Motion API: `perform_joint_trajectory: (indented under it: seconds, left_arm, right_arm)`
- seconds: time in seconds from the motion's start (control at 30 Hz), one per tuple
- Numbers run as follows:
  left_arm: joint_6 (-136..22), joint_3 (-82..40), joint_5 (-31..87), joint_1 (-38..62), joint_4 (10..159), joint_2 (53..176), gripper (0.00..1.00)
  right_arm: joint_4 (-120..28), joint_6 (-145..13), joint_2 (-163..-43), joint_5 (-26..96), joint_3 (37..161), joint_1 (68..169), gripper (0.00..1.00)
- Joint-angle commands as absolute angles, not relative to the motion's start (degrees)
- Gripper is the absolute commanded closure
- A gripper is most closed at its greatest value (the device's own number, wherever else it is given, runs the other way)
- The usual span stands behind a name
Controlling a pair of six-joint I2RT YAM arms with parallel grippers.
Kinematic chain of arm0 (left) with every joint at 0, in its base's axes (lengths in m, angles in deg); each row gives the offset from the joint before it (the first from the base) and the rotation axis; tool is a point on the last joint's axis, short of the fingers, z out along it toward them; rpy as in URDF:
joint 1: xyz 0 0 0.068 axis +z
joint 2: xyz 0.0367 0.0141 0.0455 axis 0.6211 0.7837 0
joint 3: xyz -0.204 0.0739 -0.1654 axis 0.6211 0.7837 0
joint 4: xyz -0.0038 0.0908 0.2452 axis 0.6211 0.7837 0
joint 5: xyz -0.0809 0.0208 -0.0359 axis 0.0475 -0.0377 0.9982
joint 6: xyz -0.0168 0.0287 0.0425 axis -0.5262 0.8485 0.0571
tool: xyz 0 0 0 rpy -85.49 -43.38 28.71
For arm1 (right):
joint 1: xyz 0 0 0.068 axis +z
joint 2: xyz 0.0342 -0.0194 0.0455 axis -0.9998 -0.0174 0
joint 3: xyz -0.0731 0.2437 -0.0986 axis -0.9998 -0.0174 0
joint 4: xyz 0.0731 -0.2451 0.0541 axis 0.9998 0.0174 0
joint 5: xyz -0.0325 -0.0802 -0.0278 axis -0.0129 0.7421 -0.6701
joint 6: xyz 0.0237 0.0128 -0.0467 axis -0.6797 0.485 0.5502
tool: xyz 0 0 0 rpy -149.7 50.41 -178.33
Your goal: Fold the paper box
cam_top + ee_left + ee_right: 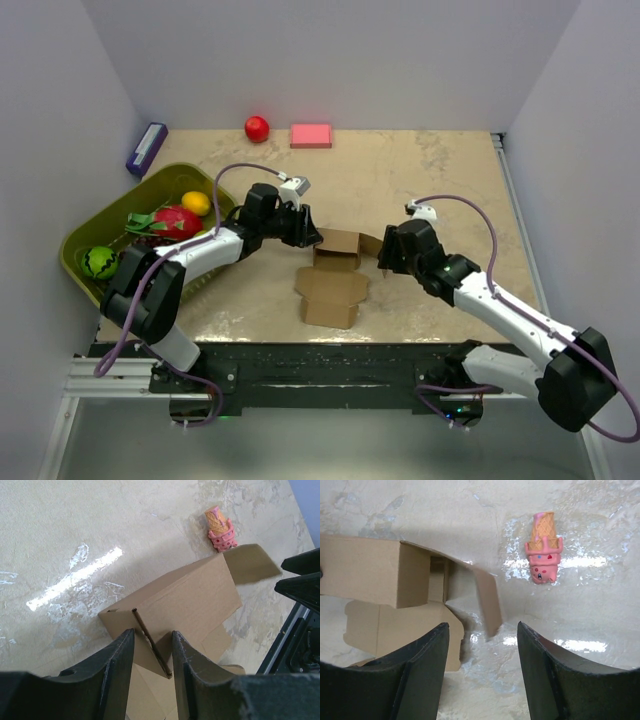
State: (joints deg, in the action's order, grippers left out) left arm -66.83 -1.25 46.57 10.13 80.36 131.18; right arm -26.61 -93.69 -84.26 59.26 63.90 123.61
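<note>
The paper box (333, 290) is brown cardboard lying mid-table, its far part raised into walls and its near part still flat. My left gripper (308, 237) is at the box's left end. In the left wrist view its jaws (152, 632) are part shut and pinch an upright flap edge of the box (190, 595). My right gripper (384, 265) is at the box's right end, open and empty. In the right wrist view it (482, 625) hangs over bare table just right of the box (370, 572), whose side flap (487, 605) stands ajar.
A pink ice-cream toy (542, 547) lies on the table just right of the box and also shows in the left wrist view (220, 527). A green basket (88, 238) of fruit stands at the left. A red apple (257, 128), a pink block (311, 135) and a purple box (146, 148) sit at the back.
</note>
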Motion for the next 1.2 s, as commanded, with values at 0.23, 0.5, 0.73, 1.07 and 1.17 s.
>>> perform_joint_trajectory:
  seconds: [0.23,0.5,0.73,1.07,1.17]
  left_arm:
    - [-65.0,-2.4,45.3,9.7,81.5,131.4,0.6]
    - [-63.5,-2.7,42.7,8.5,82.7,131.2,0.6]
    - [-61.6,-3.5,39.0,6.9,84.4,131.1,0.6]
    - [-59.9,-4.1,36.7,4.8,85.6,130.9,0.61]
    - [-59.6,-4.2,36.1,4.6,85.8,130.7,0.61]
  right_arm:
    - [-28.1,-92.2,-86.2,62.2,64.4,123.9,0.41]
    - [-31.7,-91.4,-91.4,59.8,64.7,123.9,0.87]
    - [-27.8,-89.8,-92.7,52.0,71.6,123.9,1.0]
    - [-26.2,-91.8,-97.2,42.5,75.1,123.9,1.0]
    - [-26.9,-92.2,-96.5,43.9,74.2,123.9,1.0]
